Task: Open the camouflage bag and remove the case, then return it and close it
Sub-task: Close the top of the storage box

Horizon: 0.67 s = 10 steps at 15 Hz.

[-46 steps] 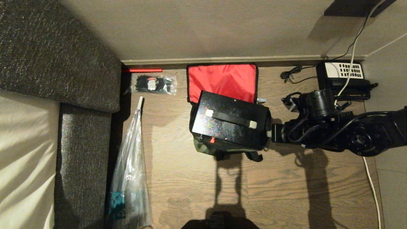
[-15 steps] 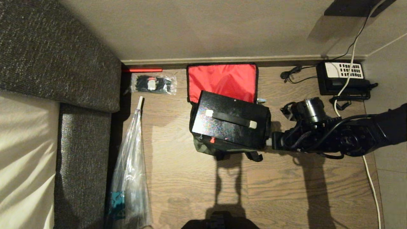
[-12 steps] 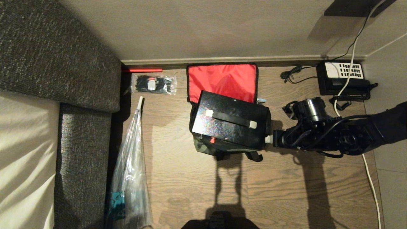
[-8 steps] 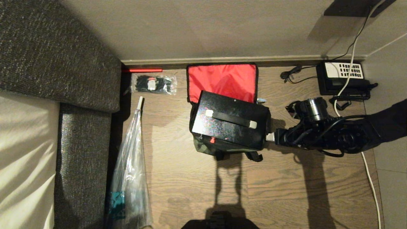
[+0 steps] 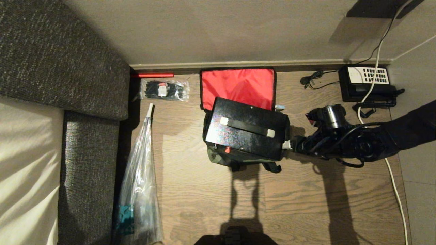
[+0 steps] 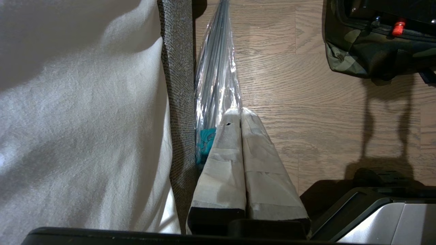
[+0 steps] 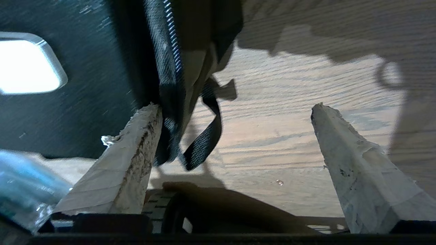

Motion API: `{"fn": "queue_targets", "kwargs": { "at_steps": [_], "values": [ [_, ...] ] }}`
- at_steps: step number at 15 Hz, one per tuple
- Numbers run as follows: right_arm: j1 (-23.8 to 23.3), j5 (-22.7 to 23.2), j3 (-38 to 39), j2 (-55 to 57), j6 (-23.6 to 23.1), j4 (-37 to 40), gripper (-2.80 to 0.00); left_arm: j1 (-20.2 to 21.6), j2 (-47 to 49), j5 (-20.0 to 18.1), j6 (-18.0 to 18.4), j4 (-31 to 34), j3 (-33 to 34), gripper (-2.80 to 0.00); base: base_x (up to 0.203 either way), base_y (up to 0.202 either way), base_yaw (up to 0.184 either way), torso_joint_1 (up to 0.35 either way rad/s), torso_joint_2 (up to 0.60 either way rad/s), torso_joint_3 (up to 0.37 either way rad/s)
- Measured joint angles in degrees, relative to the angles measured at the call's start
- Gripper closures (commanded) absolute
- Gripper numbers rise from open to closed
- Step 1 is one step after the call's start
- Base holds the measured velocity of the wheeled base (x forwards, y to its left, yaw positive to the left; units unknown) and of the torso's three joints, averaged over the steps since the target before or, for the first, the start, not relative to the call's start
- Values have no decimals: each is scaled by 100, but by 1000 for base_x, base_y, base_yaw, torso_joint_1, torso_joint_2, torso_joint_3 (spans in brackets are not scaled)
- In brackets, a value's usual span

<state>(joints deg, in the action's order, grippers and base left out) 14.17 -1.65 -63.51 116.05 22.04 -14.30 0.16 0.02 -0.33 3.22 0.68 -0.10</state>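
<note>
right gripper (image 7: 235, 109) stands released, its two taped fingers (image 7: 354, 163) spread wide and holding nothing. one fingertip touches the zipper edge of the camouflage bag (image 7: 177, 68); the other is apart from it, over bare floor (image 7: 272, 136). in the head view the right gripper (image 5: 286, 145) sits just beside the bag's right end, raised above the floor, with the arm reaching in from the right.

the camouflage bag (image 5: 223, 157) rests on the wood floor (image 5: 306, 204), near the wall skirting. its lid is folded back toward the wall, red lining (image 5: 238, 85) exposed. the case (image 5: 247, 131) sits in the bag's open mouth, tilted, handle (image 5: 247, 127) uppermost, red button (image 5: 227, 149) on the side away from the wall.

right of the bag, by the wall: a black telephone (image 5: 366, 83). left of the bag: a small plastic packet (image 5: 165, 90), a clear plastic sleeve (image 5: 139, 183), then the grey sofa (image 5: 61, 68).

left gripper (image 6: 240, 114) is clenched on nothing, parked above the floor beside the sofa edge (image 6: 177, 85), well apart from the bag (image 6: 357, 54).
</note>
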Motion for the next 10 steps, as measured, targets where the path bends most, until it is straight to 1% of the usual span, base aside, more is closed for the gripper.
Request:
{"fn": "queue_targets", "kwargs": {
  "at_steps": [5,9,10],
  "values": [
    [-2,-14,-89,241,11,-79,-280,-5,0,-2,2,0,0,0,0,0,0,0,0,0],
    [5,-10,-174,463,74,-571,-280,-6,0,-1,-1,0,0,0,0,0,0,0,0,0],
    [7,-23,-210,514,76,-619,0,-6,0,0,-1,0,0,0,0,0,0,0,0,0]
  ]
}}
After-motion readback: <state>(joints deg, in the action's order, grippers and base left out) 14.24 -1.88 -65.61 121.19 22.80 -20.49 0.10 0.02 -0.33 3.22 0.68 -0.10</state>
